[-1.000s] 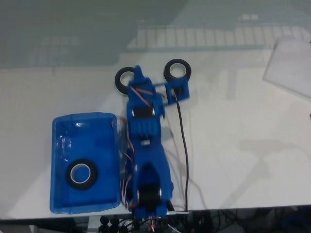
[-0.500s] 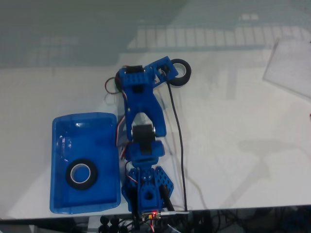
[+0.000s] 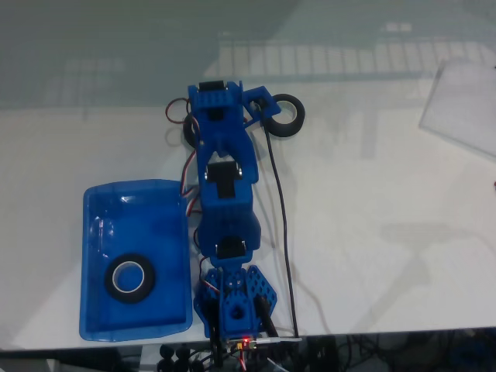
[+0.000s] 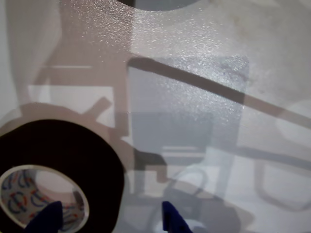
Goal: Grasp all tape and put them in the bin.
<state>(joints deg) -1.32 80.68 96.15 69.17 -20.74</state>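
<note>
The open claw (image 4: pixel 109 221) sits over a tape roll (image 4: pixel 58 170), one tip inside its hole, so next it should squeeze shut and carry it to the bin (image 3: pixel 97 205)

In the fixed view my arm (image 3: pixel 225 201) reaches up the table (image 3: pixel 372 232), the bin (image 3: pixel 101 310) to its left holding one tape roll (image 3: pixel 129 280), another roll (image 3: pixel 285 115) lying at its far right.

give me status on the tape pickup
Gripper open, one fingertip inside a table roll's core, not closed. One roll in bin, two on table. Nothing in the way.
</note>
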